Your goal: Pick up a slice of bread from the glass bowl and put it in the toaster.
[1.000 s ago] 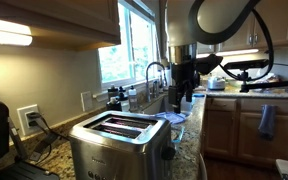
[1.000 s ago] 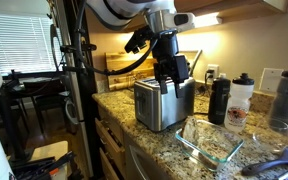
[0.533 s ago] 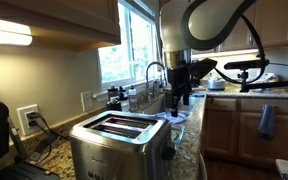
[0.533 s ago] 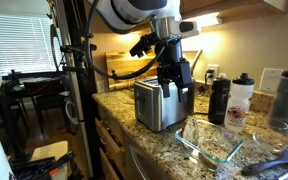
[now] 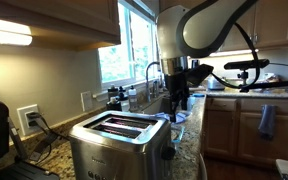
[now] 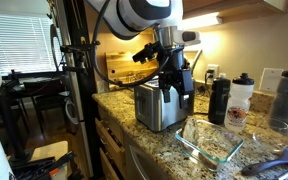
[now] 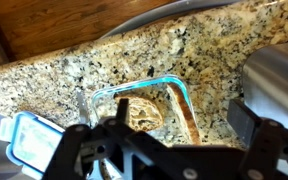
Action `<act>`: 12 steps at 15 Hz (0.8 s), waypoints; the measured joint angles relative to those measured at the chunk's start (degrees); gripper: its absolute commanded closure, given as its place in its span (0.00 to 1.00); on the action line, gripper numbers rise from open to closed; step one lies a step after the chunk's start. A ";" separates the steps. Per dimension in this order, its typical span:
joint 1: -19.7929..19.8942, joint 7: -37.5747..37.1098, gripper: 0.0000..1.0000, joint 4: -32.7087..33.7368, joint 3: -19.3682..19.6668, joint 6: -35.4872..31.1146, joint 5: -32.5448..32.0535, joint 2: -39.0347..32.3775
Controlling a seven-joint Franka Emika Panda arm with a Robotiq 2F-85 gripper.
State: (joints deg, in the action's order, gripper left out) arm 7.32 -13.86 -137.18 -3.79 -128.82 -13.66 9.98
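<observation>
Slice of bread (image 7: 144, 113), flat and tan-brown with a darker edge, is seen in the wrist view lying inside the shallow clear glass bowl with a bluish rim (image 7: 134, 89); the bowl is set on the speckled granite worktop (image 7: 184, 45); the slice can be made out in an exterior view. The bowl is shown in an exterior view (image 6: 210, 141) just beside the large boxy brushed stainless steel toaster (image 6: 160, 108), both resting on the worktop (image 6: 132, 134); the toaster's two long top slots are seen empty in an exterior view (image 5: 119, 138). The dark pincer (image 7: 169, 165) is held released above the bowl, its fingers (image 7: 84, 150) spread well apart with nothing gripped between them; no contact with bowl or bread is seen. In both exterior views the pincer (image 5: 175, 100) (image 6: 176, 88) is carried downward-pointing on the white arm, near the toaster. A blue-rimmed clear lid (image 7: 29, 138) is seen just beside the bowl; a tall black bottle (image 6: 219, 100) is stood behind the bowl.
</observation>
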 measured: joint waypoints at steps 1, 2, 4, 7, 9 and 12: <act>0.00 0.00 0.00 0.05 0.04 -0.27 0.00 -0.46; 0.00 0.00 0.00 0.12 0.10 -0.56 0.00 -0.89; -0.03 0.00 0.00 0.36 0.30 -0.94 0.00 -1.83; -0.07 0.11 0.00 1.00 0.59 -1.30 0.00 -3.17; -0.11 0.26 0.00 1.42 0.78 -1.66 0.00 -3.96; -0.26 0.50 0.00 2.39 1.16 -2.16 0.00 -5.25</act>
State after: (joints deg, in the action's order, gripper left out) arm 7.06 -13.36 -134.79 -2.63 -130.98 -13.66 4.72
